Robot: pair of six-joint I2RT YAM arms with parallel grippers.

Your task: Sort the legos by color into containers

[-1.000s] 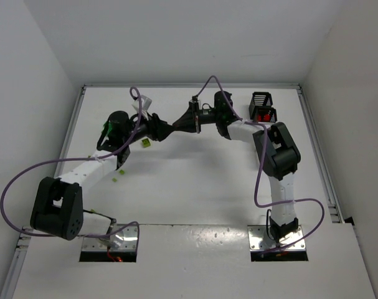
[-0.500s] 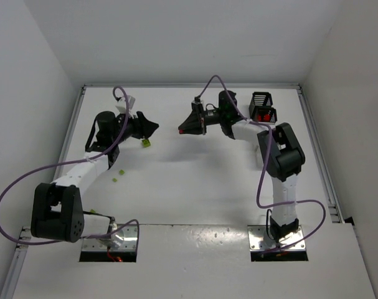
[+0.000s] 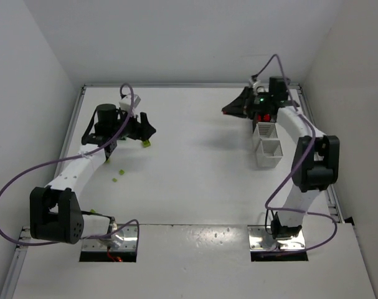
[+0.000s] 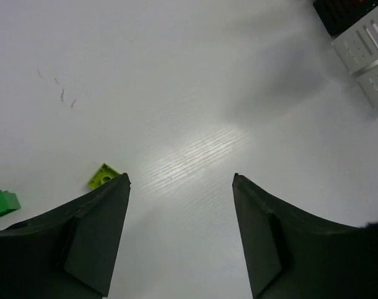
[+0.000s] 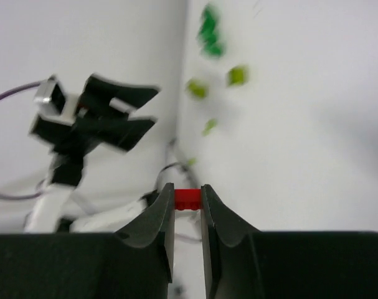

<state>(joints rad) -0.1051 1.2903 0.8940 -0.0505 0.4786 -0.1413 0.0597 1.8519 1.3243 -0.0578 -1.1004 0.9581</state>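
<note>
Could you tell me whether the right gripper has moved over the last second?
Yes. The right gripper, shut on a red lego, has swung rightward, toward the white bins.

Top view: the bins (image 3: 268, 162) sit in a row down the right side, and loose legos (image 3: 121, 172) are scattered centre-left, well apart from them.

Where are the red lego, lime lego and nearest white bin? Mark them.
red lego (image 5: 187, 199), right wrist view, front face
lime lego (image 4: 103, 176), left wrist view, top face
nearest white bin (image 3: 268, 161), top view, near wall
</note>
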